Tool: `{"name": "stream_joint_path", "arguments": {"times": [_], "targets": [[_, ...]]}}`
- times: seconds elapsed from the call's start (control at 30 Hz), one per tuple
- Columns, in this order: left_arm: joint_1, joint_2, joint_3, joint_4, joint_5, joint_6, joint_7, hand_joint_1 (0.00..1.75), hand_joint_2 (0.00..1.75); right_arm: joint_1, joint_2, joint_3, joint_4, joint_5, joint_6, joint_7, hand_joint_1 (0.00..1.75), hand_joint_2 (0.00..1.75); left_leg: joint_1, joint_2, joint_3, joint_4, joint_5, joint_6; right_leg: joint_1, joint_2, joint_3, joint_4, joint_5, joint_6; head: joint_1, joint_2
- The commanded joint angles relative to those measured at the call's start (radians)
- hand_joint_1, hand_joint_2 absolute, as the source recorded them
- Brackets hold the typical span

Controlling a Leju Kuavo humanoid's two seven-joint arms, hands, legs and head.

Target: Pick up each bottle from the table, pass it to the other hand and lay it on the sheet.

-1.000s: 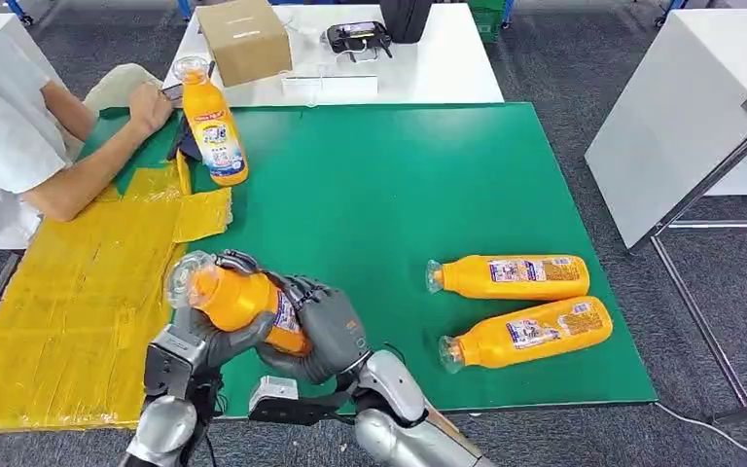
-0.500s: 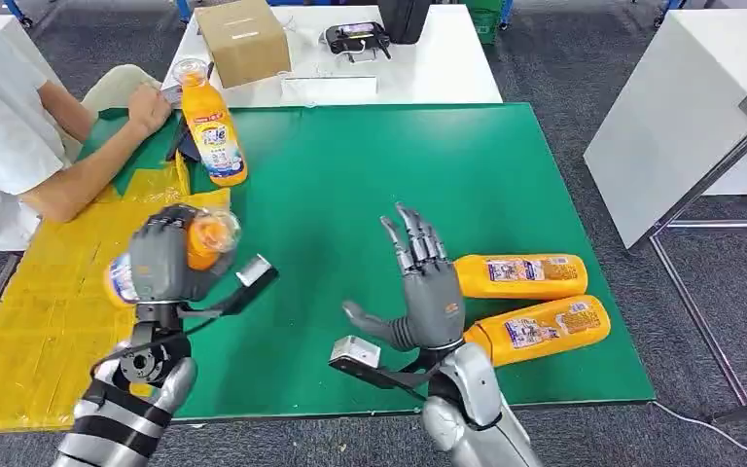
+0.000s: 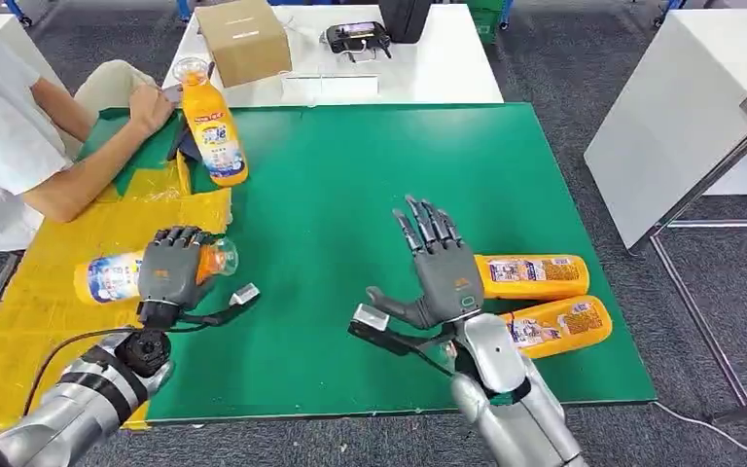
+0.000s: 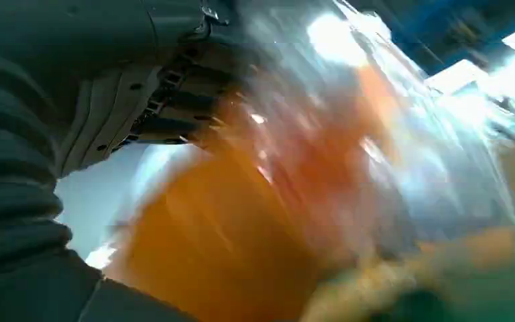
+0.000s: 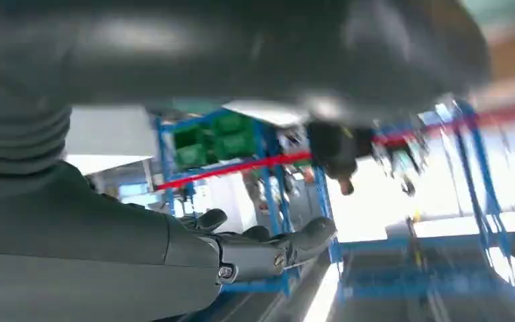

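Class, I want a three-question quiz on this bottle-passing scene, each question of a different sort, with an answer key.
1. True or false: the left robot hand holds an orange bottle over the yellow sheet.
2. How many orange bottles lie on the green mat beside the right robot hand?
3. Multiple choice: the right robot hand is A) gripping a bottle, B) open with fingers spread, C) pressing on the cardboard box.

Key: 1. True. 2. Two: the upper bottle and the lower bottle. 3. B.
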Motion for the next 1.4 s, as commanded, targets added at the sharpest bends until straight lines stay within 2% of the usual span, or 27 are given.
{"name": "stream_joint_path", "arguments": {"times": [0.03,0.07,0.1,0.13,0.17,0.2,0.27,0.3,0.33,0.4,0.5,0.57,0.67,0.77,0.83,0.93,1.03,1.07,1.1,1.13,1.17,1.2,1.23,1.27,1.33,1.4], "targets": [[0.002,-0.217,0.451,0.231,0.328,0.002,-0.444,0.00,0.00,-0.187,-0.126,0.018,0.313,-0.017,0.129,0.033,0.00,0.00,0.002,-0.005,0.005,0.000,-0.002,0.000,0.001,0.001,0.007,-0.001,-0.002,-0.001,0.000,0.000],[0.009,-0.253,0.554,0.209,0.445,-0.026,-0.569,0.00,0.00,-0.206,-0.131,-0.001,0.362,-0.028,0.167,0.043,0.00,0.00,0.001,-0.005,0.002,0.000,-0.001,0.000,0.000,0.000,0.005,-0.001,-0.001,-0.001,0.000,0.000],[0.005,-0.257,0.556,0.204,0.443,-0.032,-0.569,0.00,0.00,-0.208,-0.138,-0.007,0.370,-0.035,0.166,0.035,0.00,0.00,0.001,-0.005,0.004,0.000,-0.002,0.000,0.001,0.001,0.006,-0.002,-0.002,-0.001,0.000,0.000],[0.046,-0.294,0.676,0.101,0.651,-0.127,-0.715,0.00,0.00,-0.215,-0.143,-0.015,0.398,-0.005,0.164,0.067,0.00,0.00,0.001,-0.005,0.002,0.000,-0.001,0.000,0.001,0.000,0.005,-0.001,-0.001,-0.001,0.000,0.000],[0.066,-0.310,0.719,0.040,0.732,-0.185,-0.768,0.00,0.00,-0.211,-0.149,-0.027,0.410,-0.008,0.166,0.065,0.00,0.00,0.002,-0.006,0.005,0.001,-0.002,0.000,0.001,0.002,0.008,-0.002,-0.002,-0.001,0.000,0.000],[0.095,-0.309,0.718,-0.028,0.729,-0.212,-0.747,0.00,0.00,-0.211,-0.150,-0.032,0.415,-0.006,0.163,0.063,0.00,0.00,0.001,-0.007,0.002,0.000,-0.001,0.000,0.000,-0.001,0.006,-0.002,-0.001,0.000,0.000,0.000],[0.185,-0.339,0.789,-0.256,0.922,-0.348,-0.822,0.00,0.00,-0.212,-0.168,-0.067,0.438,-0.020,0.181,0.052,0.00,0.00,0.000,-0.005,0.002,0.000,-0.001,0.000,0.000,0.000,0.005,-0.001,-0.001,0.000,0.000,0.000],[0.209,-0.333,0.786,-0.310,0.928,-0.364,-0.808,0.00,0.00,-0.212,-0.175,-0.075,0.444,-0.025,0.183,0.044,0.00,1.75,0.001,-0.005,0.004,0.001,-0.003,-0.001,0.000,0.002,0.007,-0.001,-0.003,-0.001,0.000,0.000],[0.264,-0.331,0.781,-0.437,0.973,-0.389,-0.838,0.00,0.00,-0.218,-0.188,-0.100,0.468,-0.054,0.207,0.029,0.00,1.75,0.000,-0.005,0.002,0.001,-0.002,0.000,-0.001,0.001,0.005,-0.001,-0.001,0.001,0.000,0.000],[0.309,-0.328,0.772,-0.537,0.999,-0.418,-0.817,0.00,0.00,-0.227,-0.204,-0.113,0.499,-0.065,0.199,0.010,0.00,1.75,0.000,-0.004,0.001,0.001,-0.003,0.000,-0.001,0.002,0.003,-0.001,-0.001,0.000,0.000,0.000],[0.314,-0.327,0.770,-0.545,0.999,-0.419,-0.814,0.00,0.00,-0.228,-0.201,-0.113,0.503,-0.065,0.197,0.007,0.00,1.75,0.001,-0.003,0.004,0.003,-0.005,0.000,0.000,0.005,0.006,0.000,-0.003,0.000,0.000,0.000],[0.344,-0.326,0.749,-0.600,1.036,-0.437,-0.861,0.00,0.00,-0.229,-0.205,-0.139,0.543,-0.065,0.206,0.023,0.00,1.75,0.001,-0.002,0.004,0.002,-0.005,-0.001,0.000,0.006,0.006,0.000,-0.002,-0.001,0.000,0.000],[0.404,-0.322,0.704,-0.711,1.072,-0.460,-0.869,0.00,0.00,-0.247,-0.221,-0.175,0.665,-0.069,0.202,0.023,0.00,1.75,0.000,-0.002,0.000,0.001,-0.002,0.000,0.000,0.003,0.002,-0.001,0.000,0.001,-0.001,0.000],[0.416,-0.319,0.688,-0.732,1.084,-0.459,-0.870,0.00,0.00,-0.263,-0.220,-0.194,0.728,-0.077,0.203,0.021,0.00,1.75,0.001,-0.005,0.004,0.002,-0.004,0.000,0.000,0.002,0.007,-0.001,-0.003,0.000,-0.001,0.000],[0.427,-0.314,0.660,-0.750,1.113,-0.472,-0.879,0.00,0.00,-0.275,-0.232,-0.218,0.805,-0.079,0.227,0.040,0.00,1.75,0.000,-0.004,0.001,0.000,-0.002,0.001,0.000,0.000,0.003,-0.001,-0.001,0.001,0.000,0.000],[0.438,-0.314,0.607,-0.776,1.126,-0.480,-0.901,0.00,0.00,-0.307,-0.253,-0.227,0.924,-0.048,0.224,0.067,0.00,1.75,0.001,-0.006,0.003,0.001,-0.003,0.000,0.000,0.001,0.007,-0.002,-0.002,0.000,0.000,0.000],[0.445,-0.313,0.561,-0.792,1.158,-0.486,-0.926,0.00,0.00,-0.339,-0.259,-0.245,1.018,-0.045,0.243,0.054,0.00,1.75,0.000,-0.006,0.002,0.000,-0.002,0.000,0.000,-0.002,0.005,-0.002,-0.001,0.001,-0.001,0.000],[0.446,-0.314,0.557,-0.793,1.165,-0.487,-0.930,0.00,1.75,-0.344,-0.260,-0.248,1.029,-0.047,0.252,0.053,0.00,1.75,0.001,-0.007,0.005,0.000,-0.003,0.000,0.000,-0.001,0.009,-0.003,-0.002,0.000,-0.001,0.000],[0.443,-0.314,0.547,-0.791,1.183,-0.494,-0.935,0.00,1.75,-0.349,-0.264,-0.246,1.046,-0.041,0.265,0.047,0.00,1.75,0.000,-0.006,0.004,0.000,-0.002,0.001,0.000,-0.002,0.007,-0.003,-0.001,0.001,0.000,0.000],[0.441,-0.314,0.544,-0.790,1.189,-0.494,-0.936,0.00,1.75,-0.352,-0.264,-0.243,1.054,-0.037,0.272,0.047,0.10,1.75,0.001,-0.008,0.007,0.000,-0.003,0.001,0.000,-0.002,0.010,-0.003,-0.002,0.000,0.000,0.000],[0.434,-0.312,0.535,-0.784,1.193,-0.491,-0.941,0.00,1.75,-0.357,-0.263,-0.237,1.068,-0.026,0.288,0.052,0.47,1.75,0.001,-0.006,0.007,0.000,-0.003,0.002,0.000,-0.002,0.010,-0.004,-0.001,0.001,0.000,0.000],[0.432,-0.314,0.534,-0.781,1.200,-0.493,-0.941,0.00,1.75,-0.359,-0.262,-0.234,1.071,-0.022,0.292,0.052,1.34,1.75,0.001,-0.008,0.008,0.000,-0.003,0.002,0.000,-0.002,0.012,-0.004,-0.002,0.000,-0.001,0.000],[0.425,-0.313,0.528,-0.772,1.207,-0.495,-0.941,0.00,1.75,-0.361,-0.260,-0.227,1.074,-0.011,0.297,0.054,1.69,1.75,0.001,-0.007,0.009,0.000,-0.003,0.002,0.000,-0.002,0.012,-0.004,-0.001,0.000,-0.001,0.000],[0.420,-0.311,0.523,-0.765,1.209,-0.491,-0.942,0.00,1.75,-0.364,-0.254,-0.212,1.071,0.005,0.286,0.057,1.75,1.75,0.001,-0.009,0.010,0.000,-0.002,0.002,0.001,-0.002,0.013,-0.005,-0.001,0.000,0.000,0.000],[0.421,-0.311,0.522,-0.764,1.211,-0.488,-0.942,0.00,1.75,-0.369,-0.244,-0.210,1.069,0.013,0.277,0.066,1.75,1.75,0.001,-0.007,0.014,0.000,-0.004,0.005,0.000,-0.002,0.007,-0.005,-0.003,0.001,0.000,0.000],[0.432,-0.312,0.531,-0.775,1.217,-0.481,-0.939,0.00,1.75,-0.377,-0.223,-0.194,1.054,0.042,0.229,0.080,1.75,1.75,0.001,-0.005,0.015,0.000,-0.005,0.005,0.000,-0.001,0.009,-0.006,-0.005,0.003,0.000,0.000]]}}
